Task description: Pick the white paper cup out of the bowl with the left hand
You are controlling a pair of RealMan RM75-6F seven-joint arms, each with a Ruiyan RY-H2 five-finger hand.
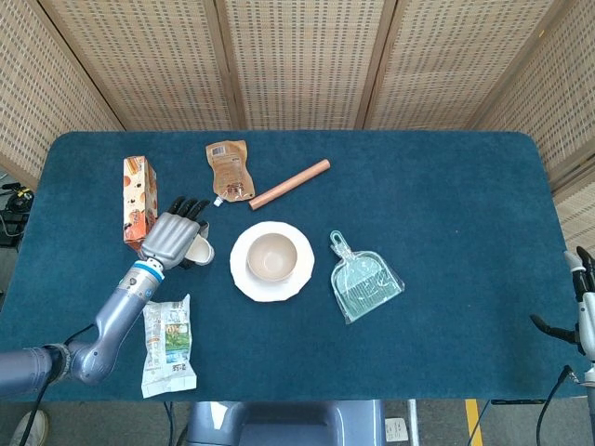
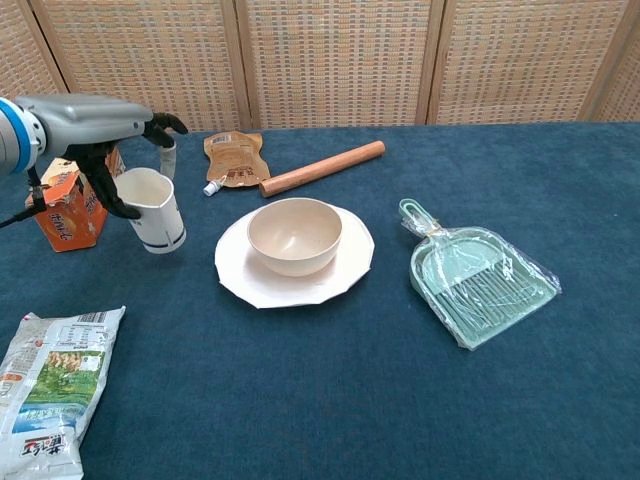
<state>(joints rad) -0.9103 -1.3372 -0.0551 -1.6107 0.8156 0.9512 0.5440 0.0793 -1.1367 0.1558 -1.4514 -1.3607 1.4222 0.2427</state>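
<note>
One table [image 1: 446,186], blue cloth, everything on it. Largest item down: white plate [image 2: 258,283] at centre, beige bowl [image 2: 295,234] sitting on it, bowl holds nothing. Green dustpan [image 2: 483,283] in clear wrap lies to the right of the plate, apart from it. Snack bag [image 2: 50,388] flat at the near left corner. Wooden rolling pin [image 2: 322,167] lies slanted behind the bowl; brown spout pouch [image 2: 232,157] just beside its left end. Orange carton [image 2: 72,198] at far left, partly behind my wrist.

My left hand [image 2: 125,150] grips the white paper cup [image 2: 152,209] at its rim, fingers curled over and around the top. Cup is out of the bowl, left of the plate, tilted a little; whether its base touches the cloth I cannot tell.

My right hand [image 1: 581,307] shows only as a sliver at the right edge, too little to tell its state.
</note>
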